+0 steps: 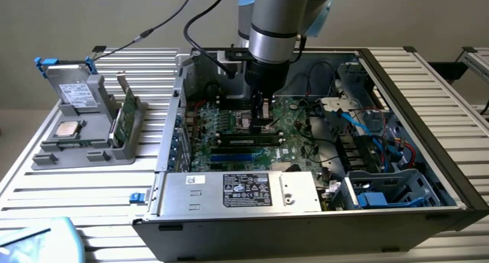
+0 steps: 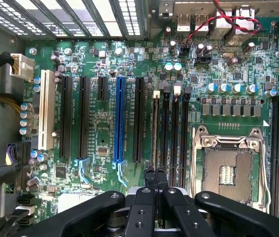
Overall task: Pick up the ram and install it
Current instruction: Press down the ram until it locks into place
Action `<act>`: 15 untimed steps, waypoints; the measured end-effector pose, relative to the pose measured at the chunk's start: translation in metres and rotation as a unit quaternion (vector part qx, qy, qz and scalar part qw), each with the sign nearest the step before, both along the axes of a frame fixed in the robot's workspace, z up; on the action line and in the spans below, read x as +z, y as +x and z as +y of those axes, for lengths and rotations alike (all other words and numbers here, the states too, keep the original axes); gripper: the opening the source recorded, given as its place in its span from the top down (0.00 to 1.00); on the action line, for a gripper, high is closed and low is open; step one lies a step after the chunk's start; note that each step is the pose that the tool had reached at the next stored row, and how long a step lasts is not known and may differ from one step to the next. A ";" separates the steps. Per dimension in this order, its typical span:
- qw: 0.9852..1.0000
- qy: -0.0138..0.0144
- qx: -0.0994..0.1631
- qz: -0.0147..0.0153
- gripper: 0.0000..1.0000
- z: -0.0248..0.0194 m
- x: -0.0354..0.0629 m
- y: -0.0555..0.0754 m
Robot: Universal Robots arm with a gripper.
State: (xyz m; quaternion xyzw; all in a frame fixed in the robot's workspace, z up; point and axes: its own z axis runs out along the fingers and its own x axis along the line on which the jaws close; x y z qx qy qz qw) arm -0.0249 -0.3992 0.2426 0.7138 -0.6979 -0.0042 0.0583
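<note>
Install step, judged well along. Blue slot [image 2: 119, 118] just beside the fingers; gripper [image 2: 154, 178] pressed together, pinching nothing, tips at the near end of the ram [image 2: 155, 131]. Thin, green, edge-up, probably already in its slot. Calls for even downward pressure. Empty socket [image 2: 226, 173] near, on the fingers' other side.

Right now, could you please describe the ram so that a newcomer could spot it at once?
Look inside the open computer case, on the green motherboard. Beside the empty processor socket runs a row of long black slots; the ram stands on edge in one, at the tips of the shut gripper. Its neighbouring slots are empty.
</note>
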 end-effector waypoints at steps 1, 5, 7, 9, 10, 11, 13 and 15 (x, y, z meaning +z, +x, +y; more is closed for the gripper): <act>1.000 0.000 0.000 0.000 0.89 0.0000 0.0000 0.000; 1.000 0.000 0.000 0.000 0.89 0.0000 -0.0001 0.000; 1.000 0.000 -0.014 0.000 0.89 0.0001 -0.0011 0.000; 0.999 0.000 -0.033 0.000 0.89 0.0003 -0.0023 0.000; 0.999 0.000 -0.042 0.000 0.89 0.0003 -0.0028 0.000; 0.999 0.000 -0.051 0.000 0.89 0.0004 -0.0033 0.000; 0.998 0.000 -0.069 0.000 0.89 0.0005 -0.0045 0.000; 0.996 0.000 -0.087 0.000 0.89 0.0006 -0.0057 0.000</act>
